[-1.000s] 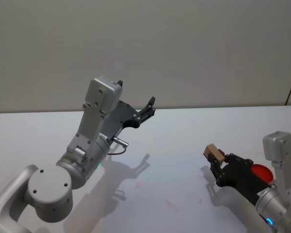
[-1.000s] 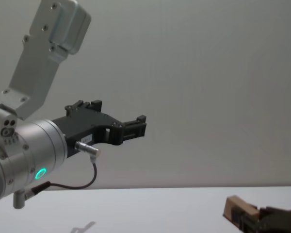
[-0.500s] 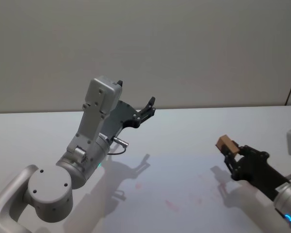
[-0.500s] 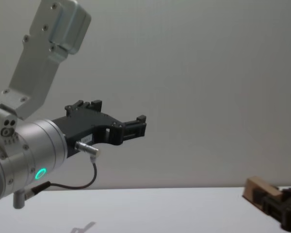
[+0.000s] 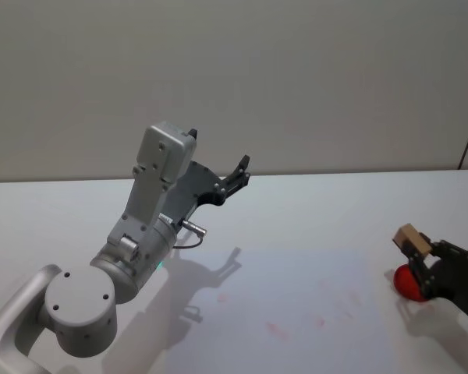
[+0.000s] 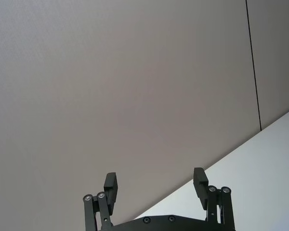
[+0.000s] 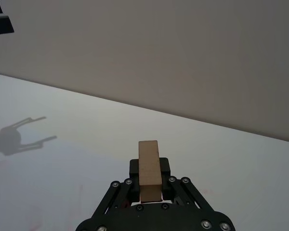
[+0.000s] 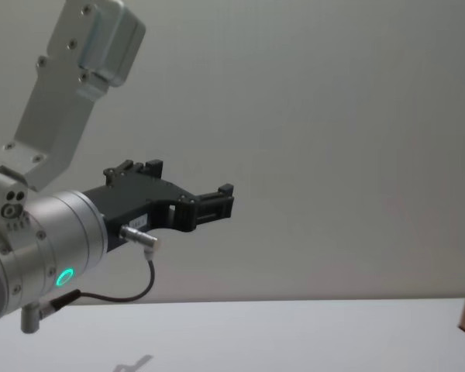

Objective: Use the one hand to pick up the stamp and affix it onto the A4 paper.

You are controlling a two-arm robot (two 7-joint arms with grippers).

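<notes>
The right gripper [image 5: 418, 251] sits low at the right edge of the head view, its fingers closed on the stamp [image 5: 411, 238], a small wooden block that sticks out past the fingertips. In the right wrist view the stamp [image 7: 150, 169] stands lengthwise between the two jaws, held above the white table [image 7: 62, 144]. A red round thing [image 5: 408, 282] lies on the table just under the gripper. The sheet of paper [image 5: 296, 304] lies flat on the table to the gripper's left, with faint reddish marks [image 5: 277, 329] on it. The left gripper [image 5: 238, 173] is raised well above the table, fingers spread wide and holding nothing
</notes>
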